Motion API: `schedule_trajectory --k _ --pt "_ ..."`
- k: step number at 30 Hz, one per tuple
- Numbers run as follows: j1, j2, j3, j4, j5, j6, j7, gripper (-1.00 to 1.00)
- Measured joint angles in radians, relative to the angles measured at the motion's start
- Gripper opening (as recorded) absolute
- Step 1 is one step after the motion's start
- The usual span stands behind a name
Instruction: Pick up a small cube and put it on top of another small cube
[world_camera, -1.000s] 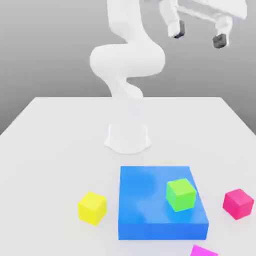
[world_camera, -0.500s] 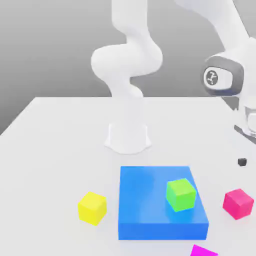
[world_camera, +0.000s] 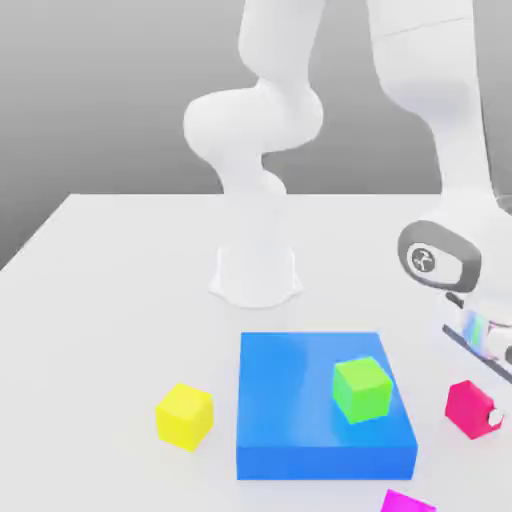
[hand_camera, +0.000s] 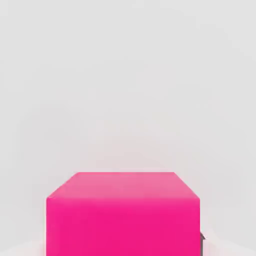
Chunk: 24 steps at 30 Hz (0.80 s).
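One red cube (world_camera: 466, 410) is being gripped on the desk (world_camera: 110, 320) | hand (world_camera: 480, 409): now being held closed on it, after being lowered from above | task: grasp apparently being secured, lifting and stacking still being awaited

White table (world_camera: 130, 300); on it: blue block (world_camera: 310, 462), yellow cube (world_camera: 185, 416), red-pink cube (world_camera: 468, 408).

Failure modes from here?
The gripper looks closed on the red cube, and a slightly off-centre grip might let it twist or slip on the lift. If the target is the green cube, it sits near the edge of the blue block, so a nudge could push it off. Its small top leaves little room for a misaligned release.
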Motion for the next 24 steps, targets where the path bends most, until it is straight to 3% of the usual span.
schedule_trajectory --k 5,16,20,21,24 --pt "-0.042 -0.143 0.034 -0.012 0.075 -0.129 -0.022 -1.0" --pt "-0.167 -0.089 -0.198 0.27 0.206 -0.354 0.449 -1.0" --pt "-0.184 0.029 -0.209 0.299 0.233 -0.264 0.479 -1.0" --pt "-0.185 0.048 -0.208 0.3 0.236 -0.247 0.478 1.0" --pt "-0.185 0.048 -0.208 0.3 0.236 -0.247 0.478 1.0"
